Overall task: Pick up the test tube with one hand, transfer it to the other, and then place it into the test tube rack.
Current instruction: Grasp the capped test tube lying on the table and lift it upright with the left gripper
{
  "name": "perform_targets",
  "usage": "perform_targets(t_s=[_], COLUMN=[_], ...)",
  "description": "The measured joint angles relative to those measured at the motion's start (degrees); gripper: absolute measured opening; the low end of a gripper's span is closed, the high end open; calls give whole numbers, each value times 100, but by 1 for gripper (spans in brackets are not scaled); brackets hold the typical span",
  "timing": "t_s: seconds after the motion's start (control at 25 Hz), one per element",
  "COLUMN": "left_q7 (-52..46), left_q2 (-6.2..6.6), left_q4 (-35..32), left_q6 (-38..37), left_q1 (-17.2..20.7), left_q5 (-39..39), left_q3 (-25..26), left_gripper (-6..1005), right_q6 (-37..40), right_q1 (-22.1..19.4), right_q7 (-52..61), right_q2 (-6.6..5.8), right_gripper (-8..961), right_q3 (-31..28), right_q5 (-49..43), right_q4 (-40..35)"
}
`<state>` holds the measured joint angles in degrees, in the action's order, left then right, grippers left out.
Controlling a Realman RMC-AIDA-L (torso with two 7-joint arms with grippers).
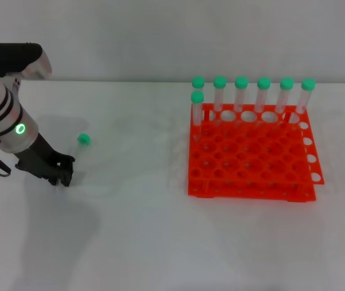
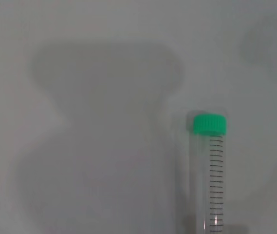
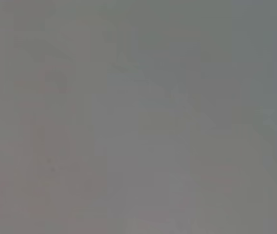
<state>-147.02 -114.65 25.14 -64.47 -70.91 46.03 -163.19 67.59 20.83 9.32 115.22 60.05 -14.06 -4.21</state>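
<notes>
A test tube (image 1: 83, 139) with a green cap lies on the white table at the left, its clear body running toward my left gripper (image 1: 63, 176). That black gripper, on the arm with the green light, is low at the table by the tube's bottom end. The left wrist view shows the tube (image 2: 210, 170) close up, cap away from the wrist, with no fingers in view. The orange-red test tube rack (image 1: 251, 189) stands at the right. My right gripper is out of view; the right wrist view shows only plain grey.
Several green-capped tubes (image 1: 241, 91) stand upright along the rack's back row, and one (image 1: 197, 104) stands in the second row at its left end. White table surface lies between the left gripper and the rack.
</notes>
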Motion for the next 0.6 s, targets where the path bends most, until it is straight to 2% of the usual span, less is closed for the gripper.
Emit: perform_targets(t_s=[0.2,0.32,0.6], left_q7=[139,436,2258], left_q2=[2,-29,-276], left_q4=[149,480,1110], left_q6=[128,152,-212], left_q1=[-2,-14,190], left_q5=[-167,-566,-2653], left_q3=[5,6,6], left_gripper=[192,192,192], right_q6=[12,37,66], right_q1=[-3,-30,-50], right_q7=[0,7,47], right_q2=[0,0,-6], right_gripper=[831,830,827], right_q3=[-3,-3,4], right_q5=[-1,0,-5], right_q4=[1,-7,-28])
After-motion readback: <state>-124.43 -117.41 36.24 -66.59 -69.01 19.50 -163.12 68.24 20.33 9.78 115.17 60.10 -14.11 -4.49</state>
